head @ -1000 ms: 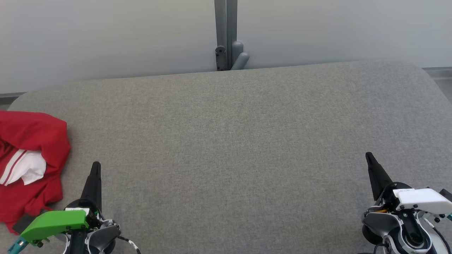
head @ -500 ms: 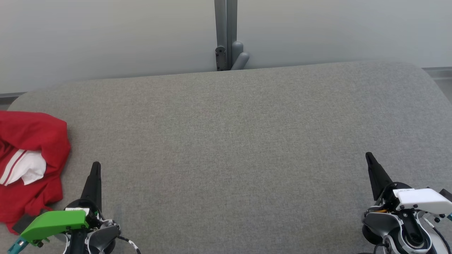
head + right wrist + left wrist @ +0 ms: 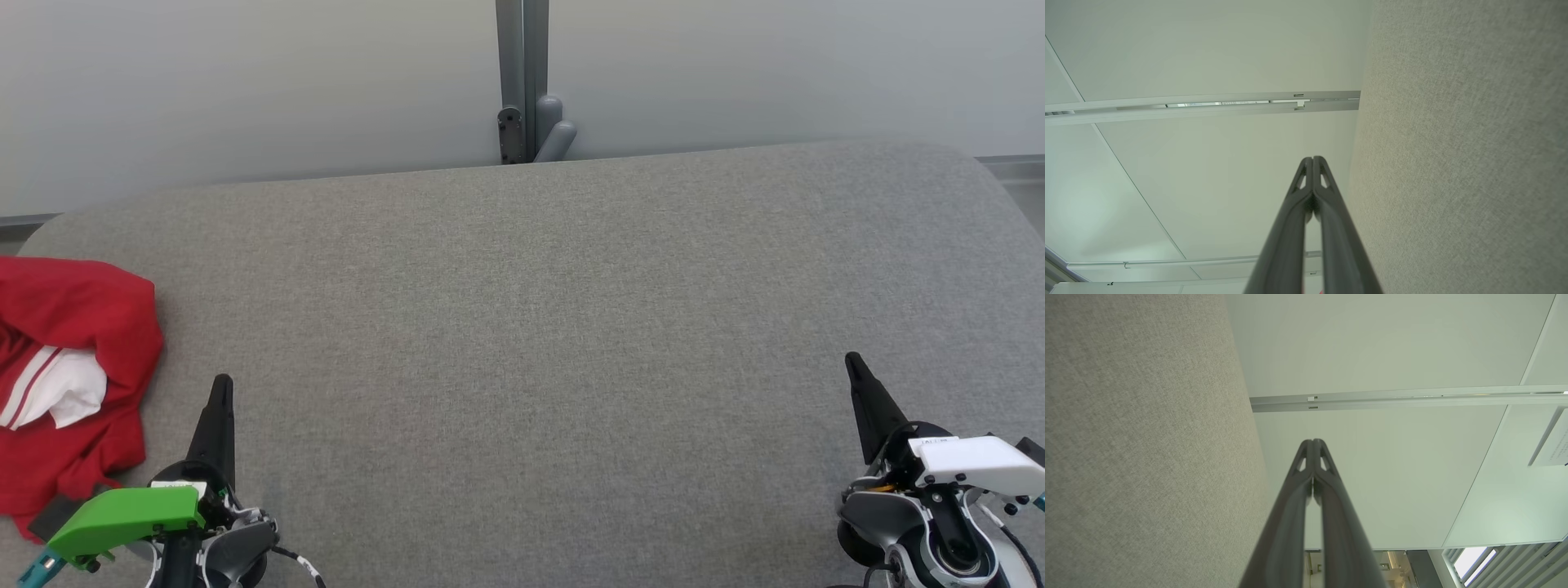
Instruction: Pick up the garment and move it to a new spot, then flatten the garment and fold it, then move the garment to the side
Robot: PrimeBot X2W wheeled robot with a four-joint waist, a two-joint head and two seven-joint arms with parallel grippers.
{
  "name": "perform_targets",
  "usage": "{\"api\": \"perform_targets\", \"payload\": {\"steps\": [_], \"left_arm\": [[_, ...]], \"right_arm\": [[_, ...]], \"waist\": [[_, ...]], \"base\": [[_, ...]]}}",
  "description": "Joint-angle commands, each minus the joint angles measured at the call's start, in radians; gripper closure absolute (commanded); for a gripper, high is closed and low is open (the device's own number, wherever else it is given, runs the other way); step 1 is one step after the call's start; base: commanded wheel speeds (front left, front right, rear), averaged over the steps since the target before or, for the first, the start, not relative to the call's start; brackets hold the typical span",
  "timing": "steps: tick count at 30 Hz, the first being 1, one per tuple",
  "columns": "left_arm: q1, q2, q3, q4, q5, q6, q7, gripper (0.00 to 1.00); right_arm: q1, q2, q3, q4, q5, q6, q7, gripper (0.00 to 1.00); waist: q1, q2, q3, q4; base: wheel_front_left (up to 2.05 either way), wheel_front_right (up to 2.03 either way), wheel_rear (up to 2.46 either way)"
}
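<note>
Grey fabric-covered surface (image 3: 522, 343) with rounded far corners spans the head view.

Crumpled red garment (image 3: 90, 318) with white stripes and a white inner patch lies at 9 o'clock on the surface, cut off by the view's edge. It is bunched, neither flat nor folded.

Left hand (image 3: 222, 382), two long dark fingers under a green housing, sits at 7 o'clock. Its fingers are pressed together with nothing between them, pointing toward 12 o'clock. The hand is near the red garment's edge but apart from it. In the left wrist view the tips meet, with the surface at 9 o'clock and pale wall panels (image 3: 1372, 343) beyond.

Right hand (image 3: 854, 359), dark fingers under a white housing, sits at 4 o'clock. Its fingers are together and empty, well apart from the red garment. In the right wrist view the tips are closed, with the surface at 3 o'clock.

Neither hand touches the surface.

Grey metal post (image 3: 522, 73) stands at 12 o'clock, behind the surface's far edge.
</note>
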Motion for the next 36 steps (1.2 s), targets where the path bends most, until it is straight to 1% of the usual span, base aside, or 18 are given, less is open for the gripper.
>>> {"api": "perform_targets", "payload": {"steps": [1, 25, 26, 28, 29, 30, 36], "left_arm": [[-0.012, 0.007, 0.004, -0.001, -0.002, -0.003, 0.002, 1.00], [-0.012, 0.007, 0.004, -0.001, -0.002, -0.003, 0.003, 1.00], [0.000, 0.000, 0.000, 0.000, 0.000, 0.000, 0.000, 0.00], [0.012, -0.003, -0.003, 0.017, 0.000, 0.000, -0.001, 0.00], [0.021, -0.005, -0.004, 0.026, 0.001, 0.000, -0.002, 1.00], [0.030, -0.006, -0.005, 0.035, 0.001, 0.000, -0.001, 0.00], [0.029, 0.001, -0.018, 0.037, 0.054, 0.000, -0.032, 0.00]], "right_arm": [[-0.004, -0.005, -0.003, -0.005, 0.005, 0.000, 0.005, 1.00], [-0.004, -0.005, -0.003, -0.005, 0.005, 0.000, 0.004, 1.00], [0.000, 0.000, 0.000, 0.000, 0.000, 0.000, 0.000, 0.00], [0.009, 0.005, 0.002, 0.015, -0.001, 0.000, -0.001, 0.00], [0.018, 0.007, 0.003, 0.023, -0.001, 0.000, -0.001, 1.00], [0.026, 0.009, 0.004, 0.032, -0.001, 0.000, -0.002, 0.00], [0.027, -0.005, 0.027, 0.019, -0.036, 0.000, -0.032, 0.00]], "waist": [[0.0000, -0.0001, 0.000, 0.000], [0.0000, -0.0001, 0.000, 0.000], [0.0000, -0.0001, 0.000, 0.000], [0.0000, -0.0001, 0.000, 0.000], [0.0000, -0.0001, 0.000, 0.000], [0.0000, -0.0001, 0.000, 0.000], [0.0000, -0.0001, 0.002, 0.000]], "base": [[0.00, 0.00, 0.00], [0.00, 0.00, 0.00], [0.00, 0.00, 0.00], [0.00, 0.00, 0.00], [0.00, 0.00, 0.00], [0.00, 0.00, 0.00], [0.00, 0.00, 0.00]]}}
